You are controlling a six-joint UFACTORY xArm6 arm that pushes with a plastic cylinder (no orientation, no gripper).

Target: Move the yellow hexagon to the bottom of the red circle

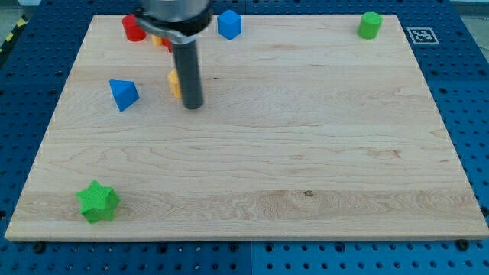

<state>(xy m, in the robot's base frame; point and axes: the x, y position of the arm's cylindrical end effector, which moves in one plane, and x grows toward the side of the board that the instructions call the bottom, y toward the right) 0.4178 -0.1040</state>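
Yellow block (175,83), shape unclear, touched at 9 o'clock of my tip (193,106); no jaws, bare rod. Likely positioned for pushing toward red circle (133,28) at 11 o'clock.

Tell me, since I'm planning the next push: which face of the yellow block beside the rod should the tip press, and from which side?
There is no grip here, only a push. The yellow block shows only as a sliver at the view's left of my tip, mostly hidden by the rod. The red circle lies toward the view's upper left, so probably press its right-hand face, coming from the view's right.
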